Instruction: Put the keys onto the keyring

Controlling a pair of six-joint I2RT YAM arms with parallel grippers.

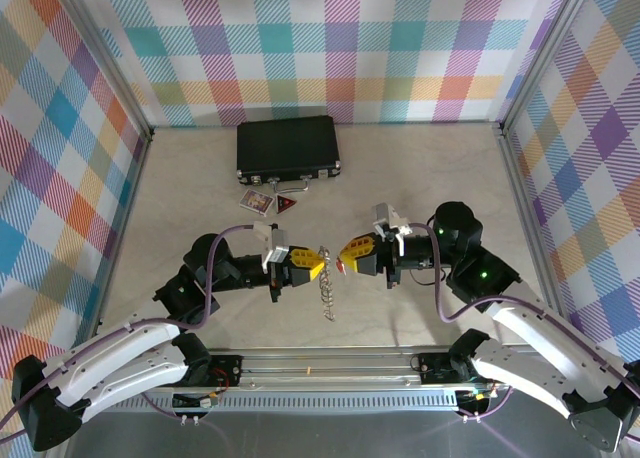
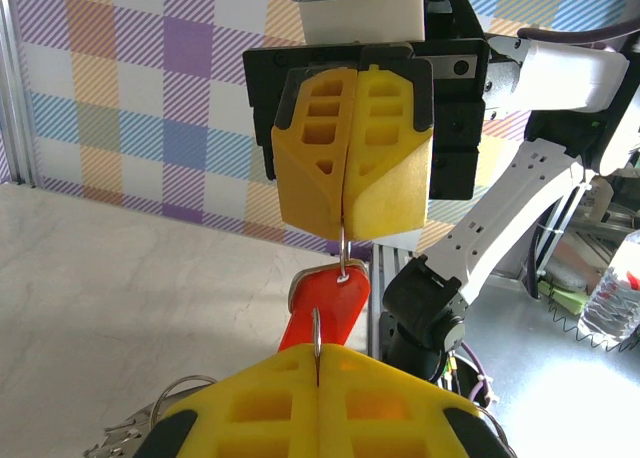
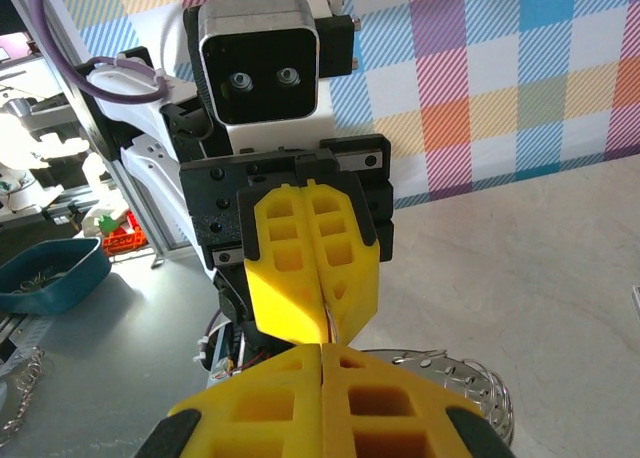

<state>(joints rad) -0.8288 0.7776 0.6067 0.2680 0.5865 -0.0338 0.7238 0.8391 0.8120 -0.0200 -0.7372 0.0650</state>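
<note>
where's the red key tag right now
Near the centre of the top view, the red key tag hangs from the tip of the right tool, nose to nose with the left tool, beside the keyring dangling there.

No text, number or brand can be read anywhere. The small printed card [image 1: 257,201] on the worktop [image 1: 420,178], just in front of the black case [image 1: 287,146], carries a coloured picture, but it is too small to make out any lettering. The red triangular card [image 1: 287,205] beside it bears a dark mark that is also unreadable. In the left wrist view, the clear bottle [image 2: 617,303] off to the side shows a spot of red, and any print on it is blurred.
</note>
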